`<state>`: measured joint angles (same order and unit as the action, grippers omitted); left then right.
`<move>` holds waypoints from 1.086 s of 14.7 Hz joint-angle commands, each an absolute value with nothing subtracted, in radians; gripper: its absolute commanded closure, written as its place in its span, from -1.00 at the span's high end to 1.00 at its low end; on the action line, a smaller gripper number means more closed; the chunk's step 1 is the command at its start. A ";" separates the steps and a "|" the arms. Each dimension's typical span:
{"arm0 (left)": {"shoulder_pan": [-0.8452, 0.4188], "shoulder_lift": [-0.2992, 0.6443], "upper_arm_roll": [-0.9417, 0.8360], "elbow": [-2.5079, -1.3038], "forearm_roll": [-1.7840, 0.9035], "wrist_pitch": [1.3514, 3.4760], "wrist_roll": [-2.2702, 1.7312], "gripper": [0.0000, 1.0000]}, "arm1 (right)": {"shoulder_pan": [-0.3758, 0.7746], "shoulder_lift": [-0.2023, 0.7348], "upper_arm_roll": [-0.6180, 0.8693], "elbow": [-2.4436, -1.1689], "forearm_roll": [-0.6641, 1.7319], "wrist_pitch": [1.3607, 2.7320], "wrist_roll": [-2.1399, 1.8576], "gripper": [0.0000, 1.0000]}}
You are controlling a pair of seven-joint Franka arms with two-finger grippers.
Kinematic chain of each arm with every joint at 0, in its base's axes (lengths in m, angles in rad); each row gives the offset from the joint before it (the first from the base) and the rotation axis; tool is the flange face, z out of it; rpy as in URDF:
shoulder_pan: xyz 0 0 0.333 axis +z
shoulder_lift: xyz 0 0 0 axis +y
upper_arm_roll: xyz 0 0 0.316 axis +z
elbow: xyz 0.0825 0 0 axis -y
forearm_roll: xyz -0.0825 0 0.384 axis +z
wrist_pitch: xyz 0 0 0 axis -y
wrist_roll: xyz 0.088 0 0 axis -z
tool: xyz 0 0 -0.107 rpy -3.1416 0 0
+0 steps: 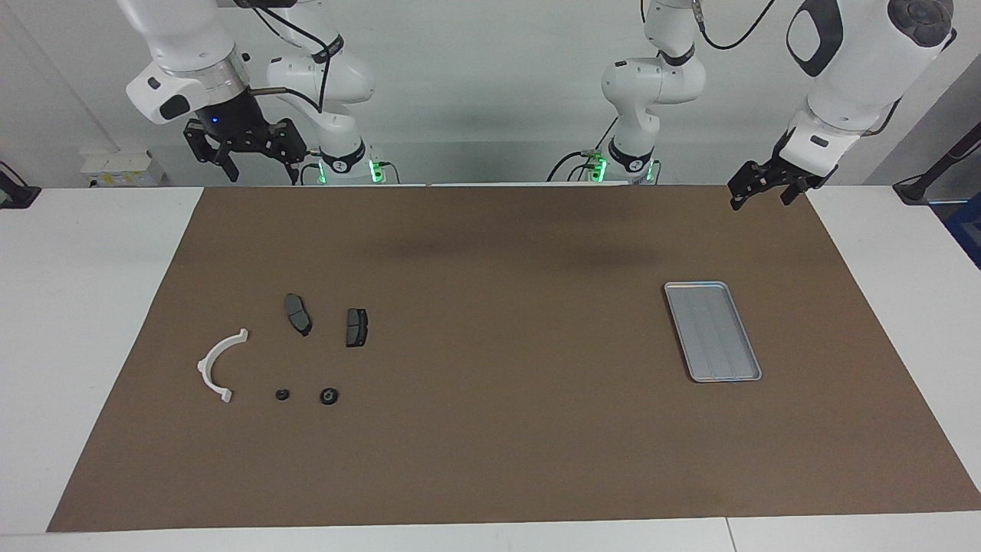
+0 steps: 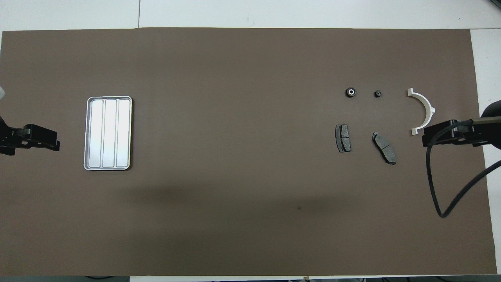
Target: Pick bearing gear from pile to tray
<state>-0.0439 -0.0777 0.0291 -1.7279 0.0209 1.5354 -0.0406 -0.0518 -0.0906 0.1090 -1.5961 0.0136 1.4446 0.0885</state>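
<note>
The pile lies on the brown mat toward the right arm's end. It holds a white half-ring bracket (image 1: 218,364) (image 2: 422,111), two dark brake pads (image 1: 297,314) (image 1: 356,327), a black round piece with a bright centre (image 1: 329,395) (image 2: 350,92) and a smaller black round piece (image 1: 282,395) (image 2: 377,93). The silver tray (image 1: 713,331) (image 2: 108,133) lies empty toward the left arm's end. My right gripper (image 1: 259,165) (image 2: 426,137) hangs open and empty, high over the mat's edge at the right arm's end. My left gripper (image 1: 759,198) (image 2: 54,144) waits open and empty, high over the mat's other end.
The brown mat (image 1: 498,429) covers most of the white table (image 1: 84,307). A black cable (image 2: 438,188) loops from the right arm over the mat's end.
</note>
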 commanded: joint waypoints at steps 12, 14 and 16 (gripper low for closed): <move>-0.044 -0.094 0.031 -1.730 0.011 1.529 -0.040 1.00 | -0.051 0.151 0.115 -1.790 0.015 1.945 0.107 1.00; -0.044 -0.094 0.031 -1.730 0.011 1.529 -0.040 1.00 | -0.038 0.233 0.115 -1.787 -0.005 2.035 0.153 1.00; -0.044 -0.094 0.031 -1.730 0.011 1.529 -0.040 1.00 | -0.023 0.302 0.115 -1.786 -0.012 2.113 0.219 1.00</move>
